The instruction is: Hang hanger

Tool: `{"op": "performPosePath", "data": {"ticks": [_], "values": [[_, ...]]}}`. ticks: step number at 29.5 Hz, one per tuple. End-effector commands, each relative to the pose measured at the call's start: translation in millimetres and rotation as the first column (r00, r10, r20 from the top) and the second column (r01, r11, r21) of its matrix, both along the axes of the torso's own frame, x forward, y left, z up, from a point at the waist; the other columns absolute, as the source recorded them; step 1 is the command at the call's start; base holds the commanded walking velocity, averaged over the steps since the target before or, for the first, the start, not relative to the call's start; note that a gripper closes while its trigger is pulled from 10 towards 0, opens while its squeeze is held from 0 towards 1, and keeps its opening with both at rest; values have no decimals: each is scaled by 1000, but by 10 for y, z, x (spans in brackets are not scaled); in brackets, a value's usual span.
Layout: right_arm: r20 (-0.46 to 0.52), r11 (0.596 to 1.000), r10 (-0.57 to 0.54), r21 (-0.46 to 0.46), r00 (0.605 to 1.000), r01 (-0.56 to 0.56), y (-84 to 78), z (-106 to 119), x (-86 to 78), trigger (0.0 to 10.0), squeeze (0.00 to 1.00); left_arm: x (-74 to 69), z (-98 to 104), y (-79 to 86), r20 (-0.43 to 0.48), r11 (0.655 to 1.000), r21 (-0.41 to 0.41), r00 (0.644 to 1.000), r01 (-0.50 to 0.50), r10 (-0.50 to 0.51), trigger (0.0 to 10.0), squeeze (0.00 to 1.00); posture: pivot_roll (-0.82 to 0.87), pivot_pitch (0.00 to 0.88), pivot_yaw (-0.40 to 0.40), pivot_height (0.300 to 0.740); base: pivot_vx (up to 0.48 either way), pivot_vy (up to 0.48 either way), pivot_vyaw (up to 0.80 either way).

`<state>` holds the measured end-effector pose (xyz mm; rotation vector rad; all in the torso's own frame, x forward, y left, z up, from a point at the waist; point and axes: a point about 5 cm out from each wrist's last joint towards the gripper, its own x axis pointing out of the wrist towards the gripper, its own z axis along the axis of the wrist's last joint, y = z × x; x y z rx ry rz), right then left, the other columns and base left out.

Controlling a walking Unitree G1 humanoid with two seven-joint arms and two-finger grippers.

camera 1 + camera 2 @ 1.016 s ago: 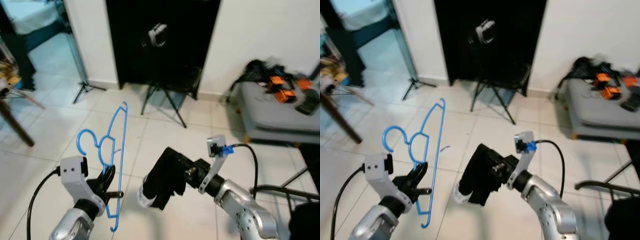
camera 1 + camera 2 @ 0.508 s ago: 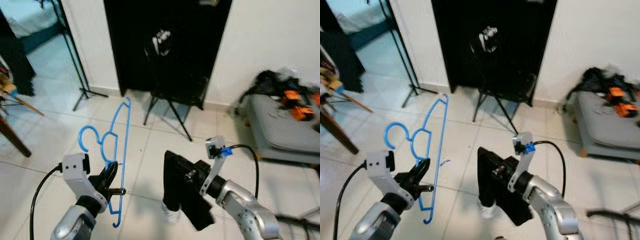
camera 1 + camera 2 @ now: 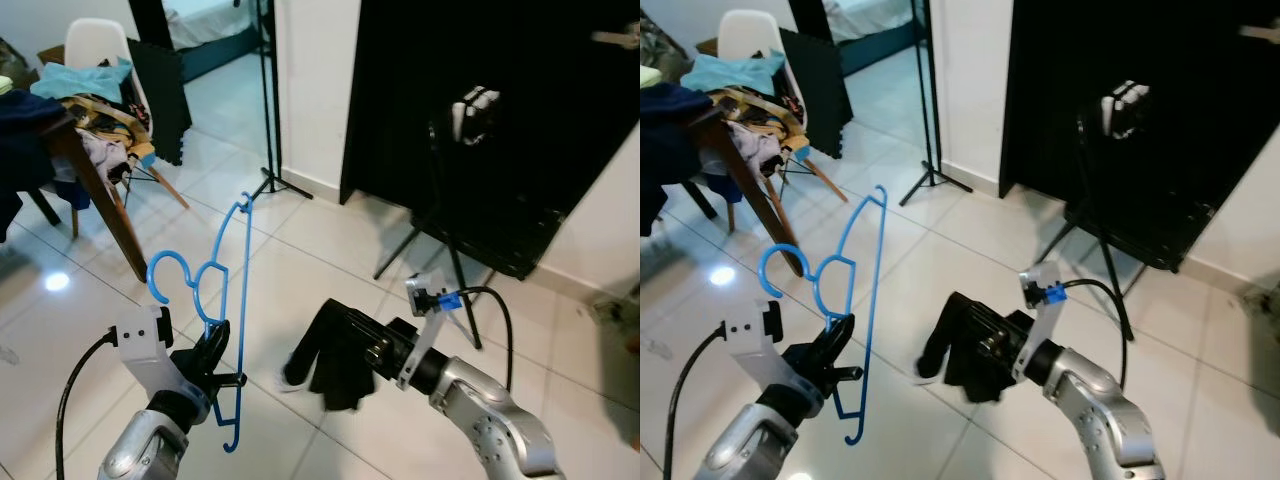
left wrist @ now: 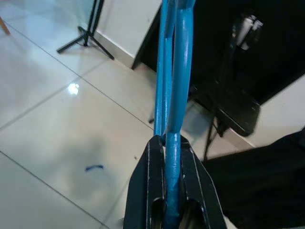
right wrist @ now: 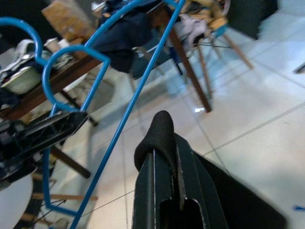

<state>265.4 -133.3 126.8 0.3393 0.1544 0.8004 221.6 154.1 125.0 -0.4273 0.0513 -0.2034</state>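
- While the blue hanger (image 3: 228, 320) is held up over the tiled floor (image 3: 300, 250) on the near left, its long straight bar runs steeply from a low near end up to a far tip, leaning slightly to the right.
- Its hook curls out to the left, about halfway up, with the open end of the curl facing down.
- The left gripper (image 3: 213, 362) has its black fingers (image 4: 147, 191) closed tight on the hanger's lower part; in the left wrist view the blue rod passes straight between them and on toward the far black panel (image 3: 500, 110).
- The right gripper (image 3: 975, 350), near centre and just right of the hanger, has its fingers pressed together on a piece of black cloth (image 3: 335, 350) that wraps over their tips and droops below.
- Farther left stands a wooden table (image 3: 85, 170) piled with clothes (image 3: 25, 125), with a white chair (image 3: 95, 45) behind it.
- A thin black stand (image 3: 268, 120) rises at the wall corner, far centre.
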Motion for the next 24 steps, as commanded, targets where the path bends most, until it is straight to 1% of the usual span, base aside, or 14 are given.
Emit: {"op": "performPosePath", "data": {"ticks": [1,8,14,16,24], "values": [[12,1000,6,0,1000,-6,13,18,-2,10000,0,-19,-13,15,-4,1000,-1,1000,-1,1,10000,0,-14,134,-3,740,480,0,738],[8,1000,7,5,1000,-7,13,20,-1,10000,0,-16,-13,18,-2,1000,-8,1000,-2,2,10000,0,-13,134,-4,740,480,0,738],[-11,999,3,36,1000,-3,8,18,13,10000,0,-13,-17,26,-3,1000,-8,1000,-4,4,10000,0,-10,133,-5,740,480,0,738],[-14,999,2,41,1000,-1,7,16,15,10000,0,-13,-19,28,-3,1000,-7,1000,-5,5,10000,0,-9,131,-6,740,480,0,438],[-28,998,-19,56,999,20,-1,6,47,10000,0,-19,-51,40,-21,1000,0,1000,-3,3,10000,0,-4,119,-2,740,480,0,0]]}}
